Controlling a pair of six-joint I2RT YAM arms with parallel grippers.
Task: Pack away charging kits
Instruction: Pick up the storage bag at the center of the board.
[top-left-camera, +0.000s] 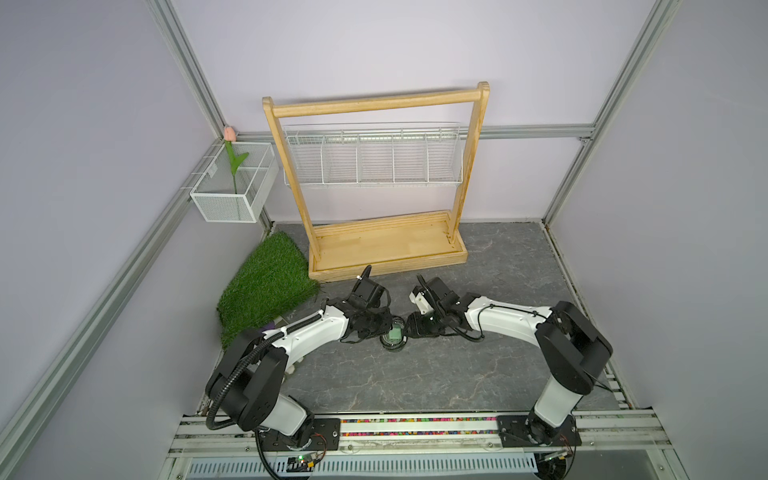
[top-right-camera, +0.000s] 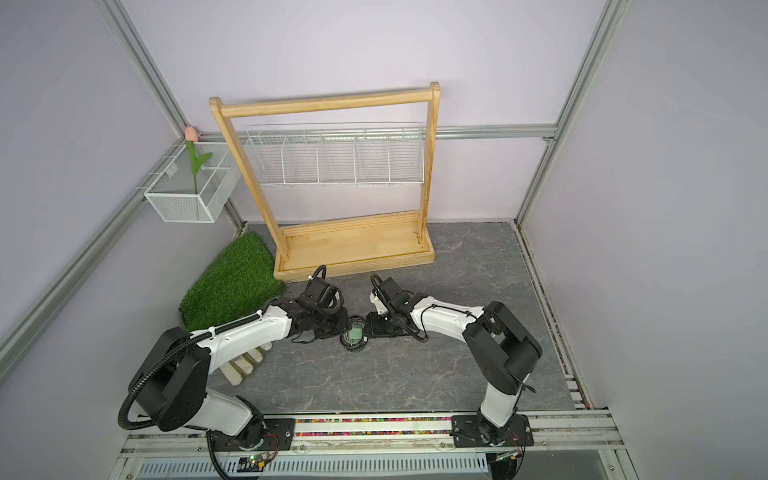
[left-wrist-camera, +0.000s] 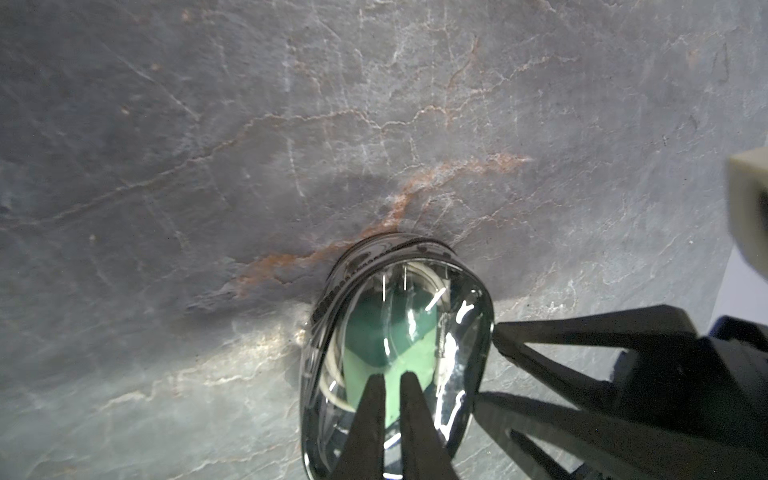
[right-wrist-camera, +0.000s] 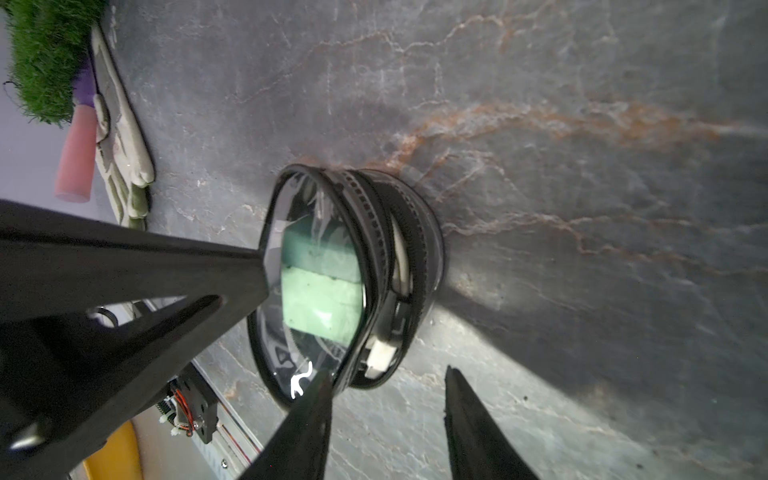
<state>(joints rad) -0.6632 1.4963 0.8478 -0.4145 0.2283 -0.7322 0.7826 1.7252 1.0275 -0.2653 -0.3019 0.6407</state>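
An oval clear pouch (top-left-camera: 392, 341) (top-right-camera: 353, 345) with a black rim lies mid-table between both arms. The mint-green charger block (left-wrist-camera: 419, 357) (right-wrist-camera: 320, 299) and the white cable coil (left-wrist-camera: 332, 374) (right-wrist-camera: 380, 353) sit inside it, so the charging kits show through the clear lid. My left gripper (left-wrist-camera: 391, 380) (top-left-camera: 384, 328) is shut, its fingers pinched on the pouch's clear lid near the rim (right-wrist-camera: 374, 232). My right gripper (right-wrist-camera: 385, 376) (top-left-camera: 409, 328) stands open at the opposite side. One of its fingertips (right-wrist-camera: 322, 384) touches the lid's rim.
A wooden rack (top-left-camera: 376, 245) with a white wire basket (top-left-camera: 374, 166) stands behind. A grass mat (top-left-camera: 266, 286) lies at the back left, below a mesh box (top-left-camera: 232, 199) holding a tulip. Pale gloves lie under the left arm, with a pink tube (right-wrist-camera: 77, 158) next to them.
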